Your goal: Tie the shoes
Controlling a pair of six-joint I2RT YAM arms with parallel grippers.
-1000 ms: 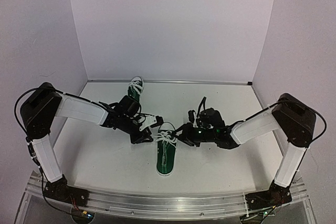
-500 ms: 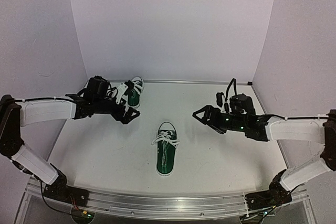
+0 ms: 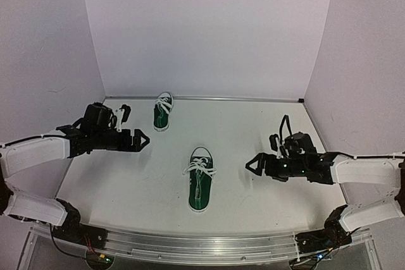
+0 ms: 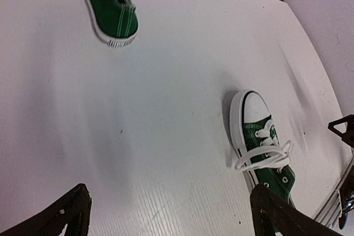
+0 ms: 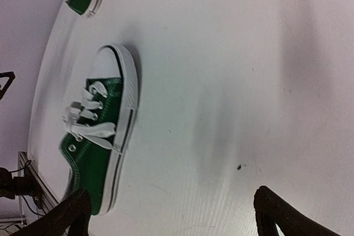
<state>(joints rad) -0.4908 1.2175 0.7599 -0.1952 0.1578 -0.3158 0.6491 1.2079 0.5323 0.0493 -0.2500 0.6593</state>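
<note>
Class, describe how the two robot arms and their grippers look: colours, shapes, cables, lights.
The left arm and right arm have smooth white shell links joined by black joints. Each ends in a black two-finger gripper, the left gripper and right gripper, with tapering pointed fingers. A thin black cable loops above the right wrist, where small green lights glow.

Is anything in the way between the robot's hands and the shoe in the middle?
No, nothing visible. Only bare table lies between the middle shoe and the open left gripper and open right gripper on either side. The other shoe sits farther back, out of the way.
</note>
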